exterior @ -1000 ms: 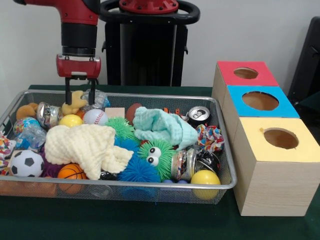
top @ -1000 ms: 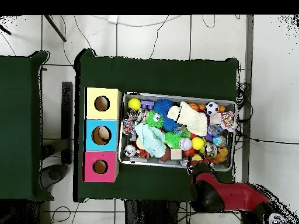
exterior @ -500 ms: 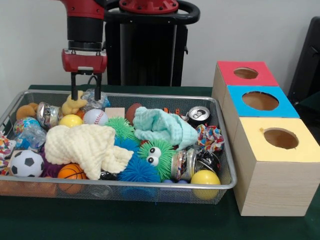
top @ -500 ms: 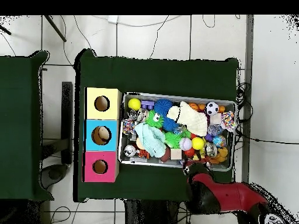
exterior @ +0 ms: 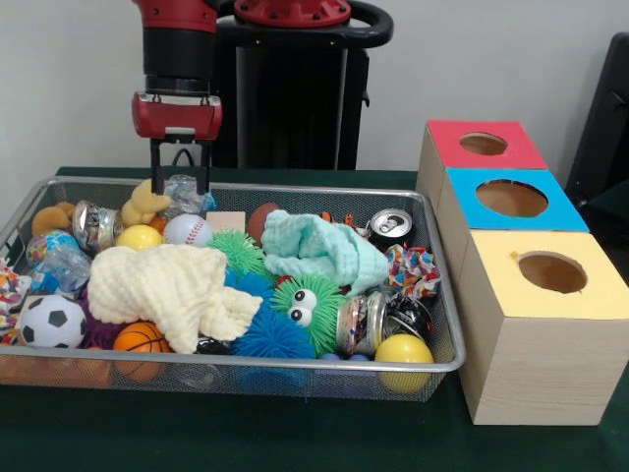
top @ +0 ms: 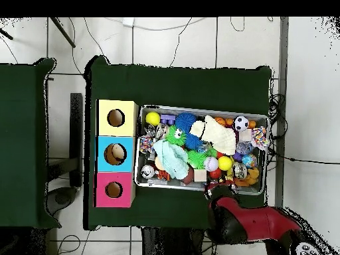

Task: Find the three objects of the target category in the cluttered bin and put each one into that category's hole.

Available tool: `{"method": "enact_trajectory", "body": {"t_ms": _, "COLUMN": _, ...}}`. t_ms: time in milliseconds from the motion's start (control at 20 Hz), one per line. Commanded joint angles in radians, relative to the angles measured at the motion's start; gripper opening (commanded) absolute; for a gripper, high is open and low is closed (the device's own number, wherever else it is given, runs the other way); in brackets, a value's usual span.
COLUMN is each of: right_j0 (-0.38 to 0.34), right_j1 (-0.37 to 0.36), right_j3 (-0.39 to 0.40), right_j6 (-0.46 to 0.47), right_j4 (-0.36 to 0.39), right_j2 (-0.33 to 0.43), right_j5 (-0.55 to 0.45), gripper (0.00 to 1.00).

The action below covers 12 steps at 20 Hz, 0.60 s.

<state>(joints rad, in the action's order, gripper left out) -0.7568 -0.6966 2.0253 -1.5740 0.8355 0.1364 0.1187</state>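
Observation:
My gripper (exterior: 180, 187) hangs open and empty over the back left of the wire bin (exterior: 246, 363). It is just above a crumpled clear plastic bottle (exterior: 183, 197) and to the right of a yellow plush toy (exterior: 143, 206). In the overhead view the red arm (top: 252, 222) covers the gripper at the bin's (top: 202, 108) lower edge. The bin holds a baseball (exterior: 187, 230), a yellow ball (exterior: 139, 237), a soccer ball (exterior: 52, 322), a basketball (exterior: 141, 338), drink cans (exterior: 390, 226), a cream cloth (exterior: 167, 285) and a teal cloth (exterior: 324, 251).
Three wooden boxes with round holes stand right of the bin: red (exterior: 521, 155), blue (exterior: 565, 211), yellow (exterior: 501, 285). A green fuzzy toy with eyes (exterior: 307, 307), a blue spiky ball (exterior: 270, 339) and another yellow ball (exterior: 403, 350) crowd the bin's front.
The gripper has risen from beside the yellow plush and shifted right in the front view. It stays open, and nothing in the bin was lifted.

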Motion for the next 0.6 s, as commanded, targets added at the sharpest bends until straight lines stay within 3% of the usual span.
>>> {"method": "enact_trajectory", "body": {"t_ms": 50, "right_j0": 0.012, "right_j1": 0.062, "right_j3": -0.008, "right_j6": -0.104, "right_j4": 0.038, "right_j2": 0.016, "right_j5": 0.015, "gripper": 1.0}}
{"method": "enact_trajectory", "body": {"t_ms": 600, "right_j0": 0.053, "right_j1": 0.038, "right_j3": 0.035, "right_j6": -0.109, "right_j4": 0.044, "right_j2": -0.048, "right_j5": 0.049, "gripper": 1.0}}
